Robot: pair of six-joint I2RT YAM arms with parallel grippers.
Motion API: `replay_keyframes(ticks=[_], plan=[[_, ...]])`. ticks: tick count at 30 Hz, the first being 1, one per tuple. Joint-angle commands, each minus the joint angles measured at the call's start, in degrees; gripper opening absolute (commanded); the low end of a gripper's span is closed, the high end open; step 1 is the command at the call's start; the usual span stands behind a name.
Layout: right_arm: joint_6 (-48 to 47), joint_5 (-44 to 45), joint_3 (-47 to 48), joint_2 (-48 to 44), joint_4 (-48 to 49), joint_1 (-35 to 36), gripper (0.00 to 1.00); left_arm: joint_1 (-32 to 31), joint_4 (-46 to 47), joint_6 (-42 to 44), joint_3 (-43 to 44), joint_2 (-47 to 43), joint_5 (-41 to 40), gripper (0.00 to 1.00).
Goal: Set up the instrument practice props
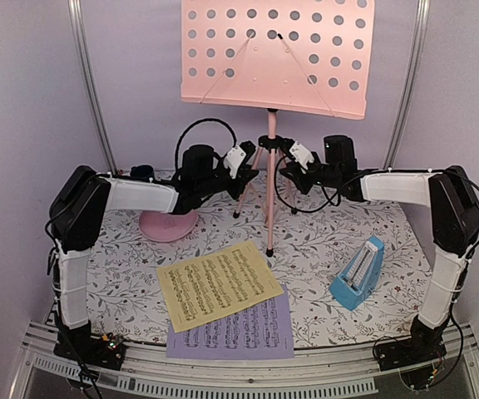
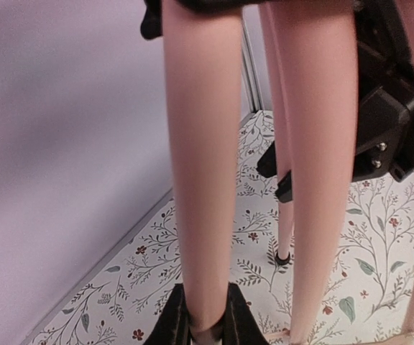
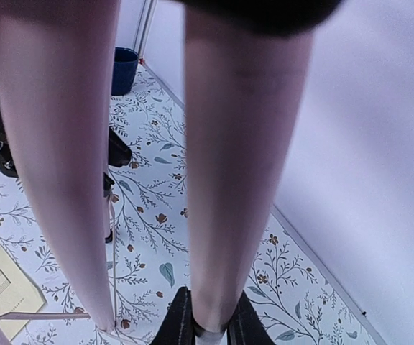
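Note:
The pink music stand stands at the back middle of the table, its perforated desk (image 1: 277, 54) high above its tripod legs (image 1: 269, 195). My left gripper (image 1: 244, 158) is shut on the stand's left leg (image 2: 201, 180), which runs between its black fingers (image 2: 171, 323). My right gripper (image 1: 299, 155) is shut on the right leg (image 3: 239, 180), clamped between its fingers (image 3: 246, 323). The yellow sheet (image 1: 219, 283) lies flat at the front middle and overlaps the lavender sheet (image 1: 239, 332). The blue pyramid metronome (image 1: 358, 273) stands at the front right.
A round pink plate (image 1: 167, 224) lies under the left forearm. A small dark blue cup (image 3: 124, 70) stands in the back left corner by the wall. The floral cloth (image 1: 323, 241) covers the table, with walls close on three sides.

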Motion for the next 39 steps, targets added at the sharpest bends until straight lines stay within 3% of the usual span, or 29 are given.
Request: replay_keyframes(ticks=[1,15,23,30,39], plan=[[-3.2,2.4,-1.4,-3.9,0.5,-2.6,0.0,1.9,0.8,2.4,4.2,0.6,-0.9,0.0],[-3.0,3.3,-4.0,-5.9,3.0,-8.8,0.0,4.0,-4.7,4.1,20.4,10.3,-0.4,0.0],[-3.1,0.6,-6.7,-6.1,7.1,-9.5,0.0,7.0,-2.7,3.7,21.5,12.5,2.8,0.0],[-3.3,0.4,-6.5,-5.3,7.0,-10.6,0.0,8.9,-6.8,7.2,27.3,14.7,3.7,0.0],[-2.0,1.1,-5.7,-4.1,6.1,-11.4,0.0,9.7,-16.4,5.6,48.4,23.8,6.3,0.0]])
